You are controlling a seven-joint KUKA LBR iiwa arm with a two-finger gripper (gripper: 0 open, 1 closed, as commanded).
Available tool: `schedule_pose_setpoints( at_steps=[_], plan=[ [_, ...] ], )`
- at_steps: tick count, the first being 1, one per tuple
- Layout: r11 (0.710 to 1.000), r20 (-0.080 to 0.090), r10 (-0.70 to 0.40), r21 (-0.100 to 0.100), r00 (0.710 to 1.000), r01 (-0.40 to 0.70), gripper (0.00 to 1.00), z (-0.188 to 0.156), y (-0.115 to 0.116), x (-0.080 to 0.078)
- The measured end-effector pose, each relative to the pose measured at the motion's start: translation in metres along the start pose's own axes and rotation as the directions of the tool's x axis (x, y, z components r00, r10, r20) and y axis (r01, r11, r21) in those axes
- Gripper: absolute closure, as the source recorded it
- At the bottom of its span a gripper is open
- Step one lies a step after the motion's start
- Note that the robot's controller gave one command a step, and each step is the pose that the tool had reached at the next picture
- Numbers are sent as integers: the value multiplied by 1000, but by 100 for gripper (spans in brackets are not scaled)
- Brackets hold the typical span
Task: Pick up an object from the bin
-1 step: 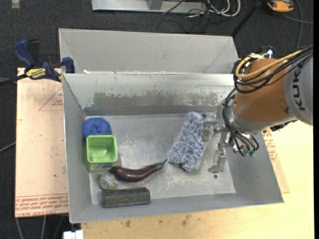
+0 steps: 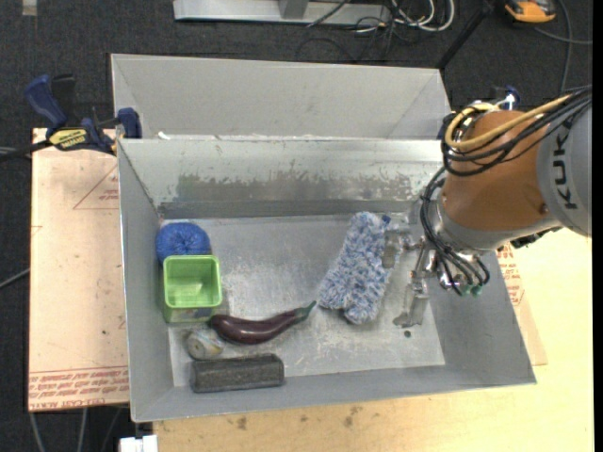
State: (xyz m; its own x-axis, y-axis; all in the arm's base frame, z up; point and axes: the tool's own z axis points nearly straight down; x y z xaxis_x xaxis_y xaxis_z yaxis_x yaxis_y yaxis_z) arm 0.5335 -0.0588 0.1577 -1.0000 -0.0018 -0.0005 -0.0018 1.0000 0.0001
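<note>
My gripper hangs low over the right part of the bin floor, under the orange cover of the wrist. Just to its left lies a blue and white knitted cloth, crumpled lengthwise and running from the back wall toward the middle. The gripper stands beside the cloth, not over it, and I see nothing held in it. A dark purple toy eggplant lies further left, its green stem pointing at the cloth.
In the left part of the bin stand a green square cup and a blue round thing behind it. A dark grey block and a small round tin lie at the front left.
</note>
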Motion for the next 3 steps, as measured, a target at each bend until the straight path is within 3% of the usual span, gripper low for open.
schedule_pose_setpoints(
  at_steps=[2,3],
  plan=[
    [986,3,-165,0,986,165,0,74,34,-5],
    [932,2,-362,0,932,362,100,86,54,-11]
  ],
)
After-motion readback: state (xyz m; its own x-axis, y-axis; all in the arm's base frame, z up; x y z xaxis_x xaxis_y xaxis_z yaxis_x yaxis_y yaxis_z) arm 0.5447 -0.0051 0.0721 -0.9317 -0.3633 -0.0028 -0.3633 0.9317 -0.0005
